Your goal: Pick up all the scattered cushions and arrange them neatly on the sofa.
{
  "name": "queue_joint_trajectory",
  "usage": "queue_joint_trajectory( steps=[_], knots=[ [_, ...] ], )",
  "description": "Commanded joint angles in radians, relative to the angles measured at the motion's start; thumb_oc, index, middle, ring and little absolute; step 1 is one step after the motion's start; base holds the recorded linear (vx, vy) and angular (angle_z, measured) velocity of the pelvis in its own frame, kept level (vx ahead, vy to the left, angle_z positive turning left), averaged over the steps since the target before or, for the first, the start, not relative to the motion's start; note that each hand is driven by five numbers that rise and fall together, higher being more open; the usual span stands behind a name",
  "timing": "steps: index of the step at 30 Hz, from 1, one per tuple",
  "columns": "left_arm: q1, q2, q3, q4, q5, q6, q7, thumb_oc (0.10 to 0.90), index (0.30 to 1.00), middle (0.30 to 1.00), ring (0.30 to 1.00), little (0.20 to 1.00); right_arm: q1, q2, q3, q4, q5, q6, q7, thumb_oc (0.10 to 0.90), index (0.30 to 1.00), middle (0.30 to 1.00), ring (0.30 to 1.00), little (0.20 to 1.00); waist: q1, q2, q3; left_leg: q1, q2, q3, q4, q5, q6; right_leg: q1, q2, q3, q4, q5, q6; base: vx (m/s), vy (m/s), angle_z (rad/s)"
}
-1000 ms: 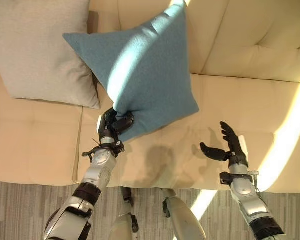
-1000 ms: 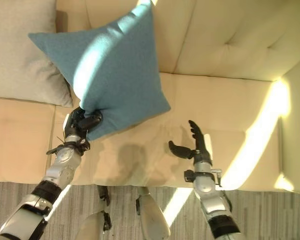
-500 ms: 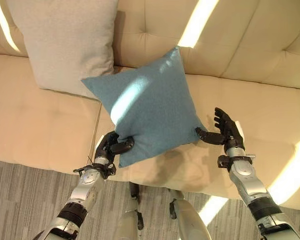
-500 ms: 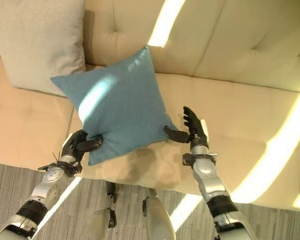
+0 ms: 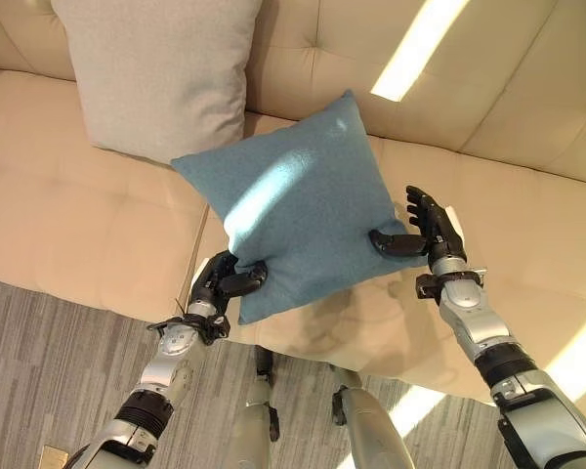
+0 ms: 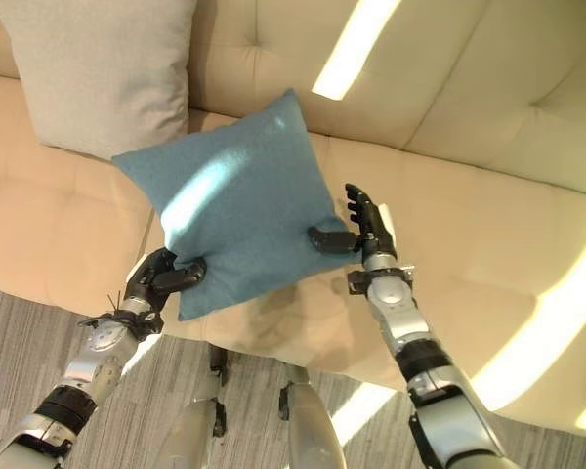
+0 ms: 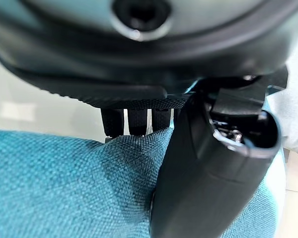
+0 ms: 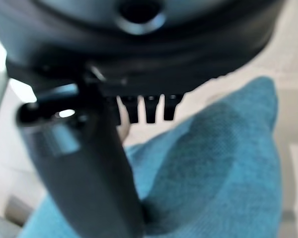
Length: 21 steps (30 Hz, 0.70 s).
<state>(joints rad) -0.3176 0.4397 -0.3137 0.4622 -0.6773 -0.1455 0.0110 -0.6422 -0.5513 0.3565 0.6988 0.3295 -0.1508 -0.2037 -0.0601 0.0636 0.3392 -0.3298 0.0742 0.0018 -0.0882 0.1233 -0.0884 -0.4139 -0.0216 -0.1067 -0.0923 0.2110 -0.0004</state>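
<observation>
Since a second ago the blue cushion (image 5: 303, 200) has come down from high against the backrest to hang low over the seat, and the right hand (image 5: 425, 231), then apart and free, has closed in on its edge. Now the left hand (image 5: 225, 281) is curled round the cushion's lower corner, thumb pinched over the fabric, while the right hand's thumb presses the right corner with its fingers straight behind it. Gripping this neighbouring corner too would likely let the robot steady and square the cushion before setting it down. It hangs as a diamond, one corner pointing up at the sofa (image 5: 527, 117) backrest, its diagonal running from front edge to back, just beside the grey cushion (image 5: 151, 68) leaning upright to its left.
</observation>
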Motion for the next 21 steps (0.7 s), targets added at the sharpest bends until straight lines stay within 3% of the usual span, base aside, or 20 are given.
queue_joint_trajectory(
  steps=[1,6,10,12,13,14,21],
  knots=[
    [-0.031,0.028,0.038,-0.068,-0.044,-0.116,-0.011,0.4,0.3,0.3,0.3,0.3,-0.067,-0.013,0.043,0.029,-0.058,-0.015,-0.008,0.8,0.9,0.9,0.9,0.9,0.035,-0.04,-0.043,-0.006,-0.052,0.006,0.007,-0.055,0.009,0.012,-0.052,0.012,0.052,-0.176,0.093,-0.01,-0.035,0.02],
    [-0.07,-0.012,0.027,-0.077,-0.047,-0.126,0.009,0.4,0.3,0.3,0.3,0.3,-0.069,0.055,0.068,0.012,0.007,-0.018,0.027,0.8,0.9,0.9,0.9,0.9,0.04,-0.04,-0.029,-0.002,-0.05,0.0,0.009,-0.053,0.005,0.017,-0.049,0.008,0.057,-0.182,0.089,0.01,-0.015,0.03],
    [-0.116,-0.082,0.004,-0.08,-0.048,-0.138,0.04,0.4,0.3,0.3,0.3,0.3,-0.025,0.207,0.081,-0.063,0.223,-0.056,0.091,0.8,0.9,0.9,0.9,0.9,0.04,-0.041,-0.021,0.009,-0.048,-0.006,0.007,-0.054,0.0,0.032,-0.043,0.007,0.052,-0.187,0.088,0.0,0.0,0.0],
    [-0.118,-0.095,-0.002,-0.081,-0.048,-0.14,0.042,0.4,0.3,0.3,0.3,0.3,-0.017,0.232,0.088,-0.081,0.255,-0.059,0.107,0.8,0.9,0.9,0.9,0.9,0.04,-0.041,-0.021,0.012,-0.048,-0.007,0.006,-0.055,-0.001,0.035,-0.042,0.006,0.051,-0.188,0.088,0.0,0.0,0.0],
    [-0.119,-0.108,-0.012,-0.086,-0.047,-0.141,0.042,0.4,0.3,0.3,0.3,0.3,-0.006,0.256,0.107,-0.116,0.287,-0.068,0.127,0.46,0.389,0.389,0.389,0.389,0.04,-0.042,-0.022,0.017,-0.047,-0.007,0.005,-0.056,-0.002,0.041,-0.042,0.005,0.049,-0.191,0.088,0.01,0.004,0.03],
    [-0.118,-0.108,-0.012,-0.086,-0.047,-0.141,0.042,0.4,0.3,0.3,0.3,0.3,-0.005,0.256,0.107,-0.116,0.287,-0.068,0.127,0.4,0.3,0.3,0.3,0.3,0.04,-0.042,-0.022,0.017,-0.047,-0.007,0.005,-0.056,-0.002,0.041,-0.042,0.005,0.049,-0.191,0.088,0.01,0.009,0.03],
    [-0.053,-0.142,-0.02,-0.109,-0.04,-0.124,0.023,0.4,0.3,0.3,0.3,0.3,0.116,0.281,0.099,-0.276,0.305,-0.08,0.157,0.4,0.3,0.3,0.3,0.3,0.037,-0.045,-0.039,0.056,-0.044,-0.006,0.004,-0.069,0.001,0.09,-0.042,0.001,0.04,-0.202,0.088,0.0,0.0,0.0]
  ],
)
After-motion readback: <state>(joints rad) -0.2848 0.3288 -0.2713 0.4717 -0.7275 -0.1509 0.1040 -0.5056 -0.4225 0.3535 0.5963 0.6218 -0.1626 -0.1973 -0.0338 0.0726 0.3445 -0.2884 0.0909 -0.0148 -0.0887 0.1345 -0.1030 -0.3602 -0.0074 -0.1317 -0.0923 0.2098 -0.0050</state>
